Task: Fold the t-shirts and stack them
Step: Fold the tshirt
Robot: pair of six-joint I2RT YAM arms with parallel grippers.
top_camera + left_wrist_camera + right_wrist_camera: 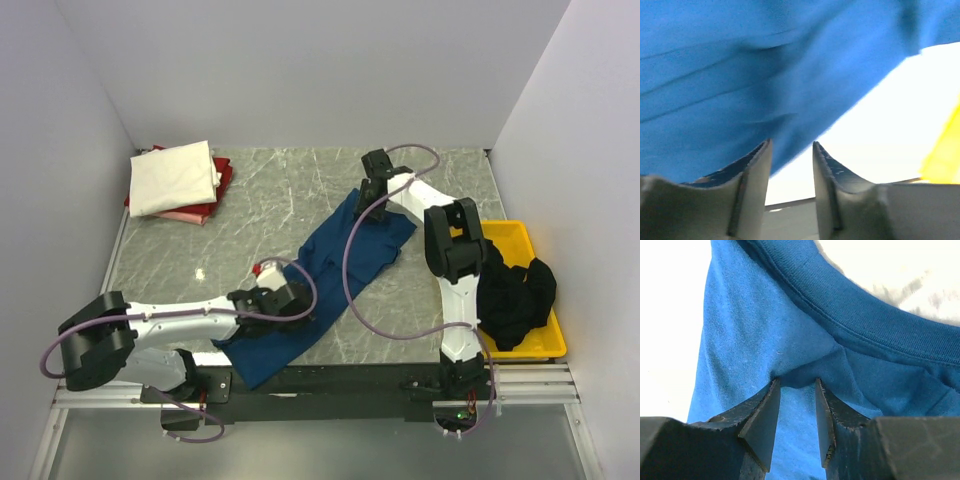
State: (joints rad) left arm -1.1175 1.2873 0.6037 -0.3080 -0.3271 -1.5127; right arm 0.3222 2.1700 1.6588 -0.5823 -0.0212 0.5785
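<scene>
Under me lies a grey, white-veined marble-look tabletop point(270, 205). On my right side a shallow yellow plastic tray point(515, 232) sits at the table's right edge, just beside the wall. Plain white panel walls point(300, 70) close the table in at left, back and right. A silver metal rail point(540, 378) runs along the near edge.

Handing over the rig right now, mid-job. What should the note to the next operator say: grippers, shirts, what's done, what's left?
Left gripper: jaws opening above the near end of the blue t-shirt.
Right gripper: jaws part open over the same shirt just below its collar.
The shirt is stretched diagonally across the table, unfolded.
Done: cream t-shirt folded on the red t-shirt, far left corner.
Left: fold and stack the blue one, then the black t-shirt heaped in the yellow tray.
</scene>
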